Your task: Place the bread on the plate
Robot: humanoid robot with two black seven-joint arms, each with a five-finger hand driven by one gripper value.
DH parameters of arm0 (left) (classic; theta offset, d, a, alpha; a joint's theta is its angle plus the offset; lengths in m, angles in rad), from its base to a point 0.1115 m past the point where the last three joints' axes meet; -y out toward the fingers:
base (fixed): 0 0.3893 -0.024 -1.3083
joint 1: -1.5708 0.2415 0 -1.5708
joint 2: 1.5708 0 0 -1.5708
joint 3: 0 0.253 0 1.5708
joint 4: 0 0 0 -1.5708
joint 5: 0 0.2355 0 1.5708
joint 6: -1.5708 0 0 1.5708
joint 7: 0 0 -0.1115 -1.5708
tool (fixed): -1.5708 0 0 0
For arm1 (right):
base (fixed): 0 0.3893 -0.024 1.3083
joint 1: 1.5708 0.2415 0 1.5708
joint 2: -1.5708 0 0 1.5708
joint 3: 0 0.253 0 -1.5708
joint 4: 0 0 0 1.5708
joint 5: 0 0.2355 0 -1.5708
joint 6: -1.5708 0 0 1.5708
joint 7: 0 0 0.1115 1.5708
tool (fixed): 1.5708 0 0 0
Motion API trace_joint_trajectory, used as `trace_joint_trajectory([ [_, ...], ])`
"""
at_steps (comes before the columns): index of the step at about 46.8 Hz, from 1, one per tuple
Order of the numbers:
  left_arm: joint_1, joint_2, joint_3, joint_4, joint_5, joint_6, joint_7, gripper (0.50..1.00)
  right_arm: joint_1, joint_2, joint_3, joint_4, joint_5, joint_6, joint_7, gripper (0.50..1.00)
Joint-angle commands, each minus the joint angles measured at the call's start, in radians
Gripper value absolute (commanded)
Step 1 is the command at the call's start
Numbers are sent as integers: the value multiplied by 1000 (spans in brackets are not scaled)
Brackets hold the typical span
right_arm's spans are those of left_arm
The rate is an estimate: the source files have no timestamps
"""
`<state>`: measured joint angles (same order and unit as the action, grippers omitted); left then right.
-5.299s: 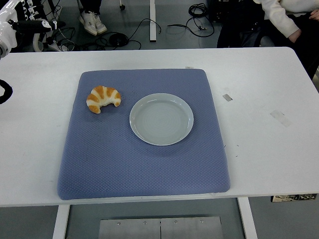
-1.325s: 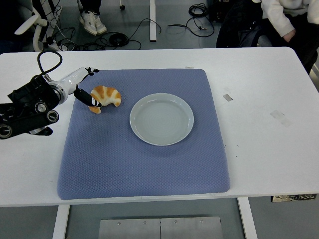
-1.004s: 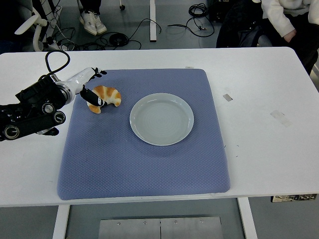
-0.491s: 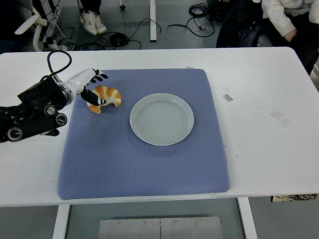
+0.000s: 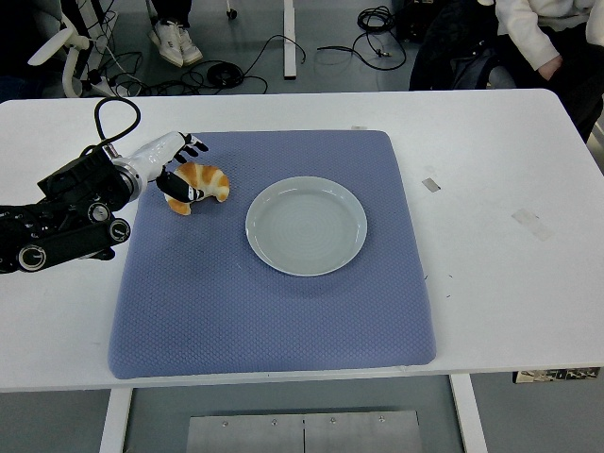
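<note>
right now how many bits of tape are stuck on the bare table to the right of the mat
2. One small tape piece lies just right of the blue mat, level with the plate. A larger tape strip sits farther right, toward the table's edge. Nothing there could hide more.

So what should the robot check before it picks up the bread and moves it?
1. Robot hand at the bread: ok, its fingers reach over the bread's left end.
2. Firm grip on the bread: cannot tell, the fingers are not clearly closed around it.
3. Bread off the blue mat: not ok, it lies on the mat.
4. Plate free: ok, nothing is on it.
5. Path from bread to plate: ok, only bare mat lies between them.
6. Other arm out of the way: ok, it is not in view.
</note>
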<state>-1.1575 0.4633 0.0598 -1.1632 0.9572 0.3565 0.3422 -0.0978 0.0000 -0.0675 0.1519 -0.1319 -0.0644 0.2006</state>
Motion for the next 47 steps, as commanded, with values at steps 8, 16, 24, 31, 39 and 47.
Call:
trace_joint_trajectory([
  [8, 1, 0, 0, 13, 0, -7, -8, 708, 0, 0, 0, 0, 0, 0, -1, 1000],
  [16, 1, 0, 0, 13, 0, -13, -9, 696, 0, 0, 0, 0, 0, 0, 0, 1000],
  [24, -1, 0, 23, 13, 0, -13, -12, 689, 0, 0, 0, 0, 0, 0, 0, 1000],
  [31, -2, 0, 23, 13, 0, -13, -25, 672, 0, 0, 0, 0, 0, 0, 0, 1000],
  [39, -5, 2, 18, 11, -12, -21, -26, 593, 0, 0, 0, 0, 0, 0, 0, 1000],
  [47, -14, 6, -1, 11, -21, -36, -26, 564, 0, 0, 0, 0, 0, 0, 0, 1000],
])
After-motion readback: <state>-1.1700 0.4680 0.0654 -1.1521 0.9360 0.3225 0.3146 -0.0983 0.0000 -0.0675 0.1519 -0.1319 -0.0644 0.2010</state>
